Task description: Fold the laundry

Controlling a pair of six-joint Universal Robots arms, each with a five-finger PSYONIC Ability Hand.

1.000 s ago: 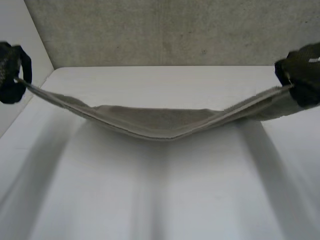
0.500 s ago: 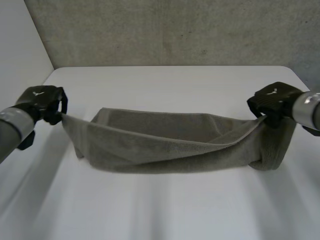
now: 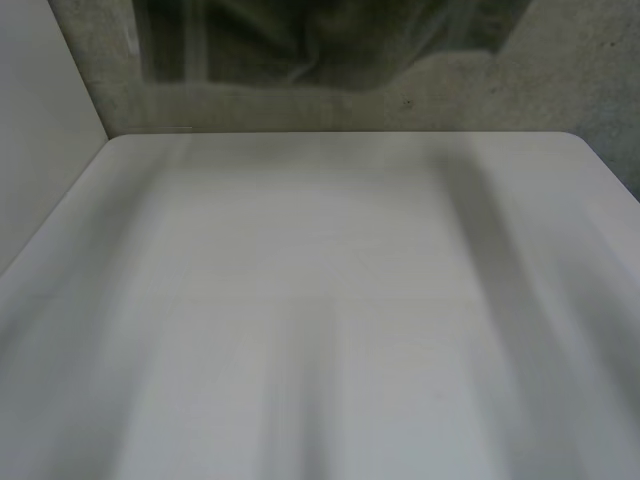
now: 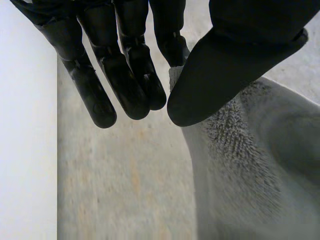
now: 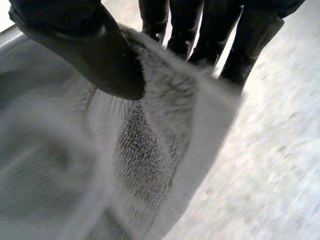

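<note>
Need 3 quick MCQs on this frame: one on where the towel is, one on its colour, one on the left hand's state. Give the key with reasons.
1. Where is the towel?
A. flat on the table
B. held up off the table
C. draped over the table's near edge

2. Towel colour?
A. red
B. grey
C. blue

3. Left hand?
A. open, clear of the towel
B. pinching the towel with its thumb
C. curled, holding nothing

Key:
1 B: the head view has it up in front of the wall, with bare table below.
2 B: both wrist views show grey pile.
3 B: the left wrist view shows the thumb clamping the towel's edge against a finger.
</note>
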